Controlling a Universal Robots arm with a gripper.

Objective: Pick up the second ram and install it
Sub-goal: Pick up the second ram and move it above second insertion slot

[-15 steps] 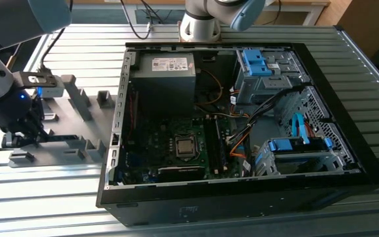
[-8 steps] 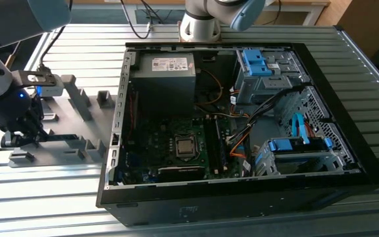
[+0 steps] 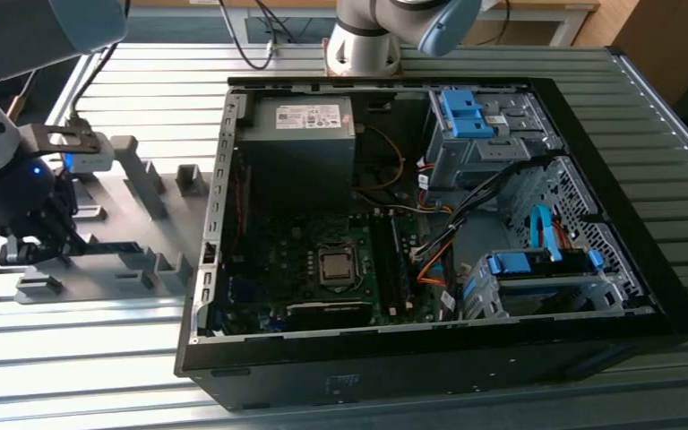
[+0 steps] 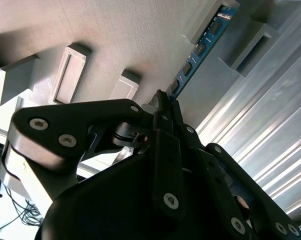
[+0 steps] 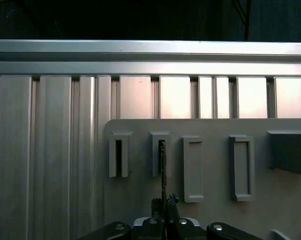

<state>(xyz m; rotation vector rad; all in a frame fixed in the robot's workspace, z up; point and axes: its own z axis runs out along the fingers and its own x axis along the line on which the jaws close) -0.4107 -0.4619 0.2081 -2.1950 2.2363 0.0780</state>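
The claw [image 4: 164, 100] is closed down to a thin gap on the near end of the second ram [image 4: 198, 47], its black fingers [image 4: 166, 150] meeting on either side of the board's edge. In the second wrist view the stick shows its face: a blue-green circuit board with a row of black chips, running away from the fingertips to a grey block [image 4: 203, 25] of the holder plate [image 4: 115, 30]. Any print on the chips is too small to make out.

The first wrist view gives the same stick edge-on. There the second ram [image 5: 162, 170] is a dark thin line from the claw [image 5: 164, 201] to the slot of a holder block [image 5: 154, 155]. I cannot tell whether it is seated in that slot or just above it. A second slotted block [image 5: 112, 155] stands just beside it, with wider blocks along the holder plate [image 5: 215, 125]. Beyond them lies the ribbed aluminium desk [image 5: 40, 150] and its far rail.

The exterior view places the claw [image 3: 39, 251] over the holder plate [image 3: 129, 260] near the desk [image 3: 81, 376] edge on the exterior view's left. An open computer case [image 3: 440, 358] lies flat on the middle of the desk, well apart from the claw, showing its motherboard [image 3: 308, 287], processor socket [image 3: 336, 266] and power supply [image 3: 298, 152]. The power supply's pale label [image 3: 308, 115] is not legible.
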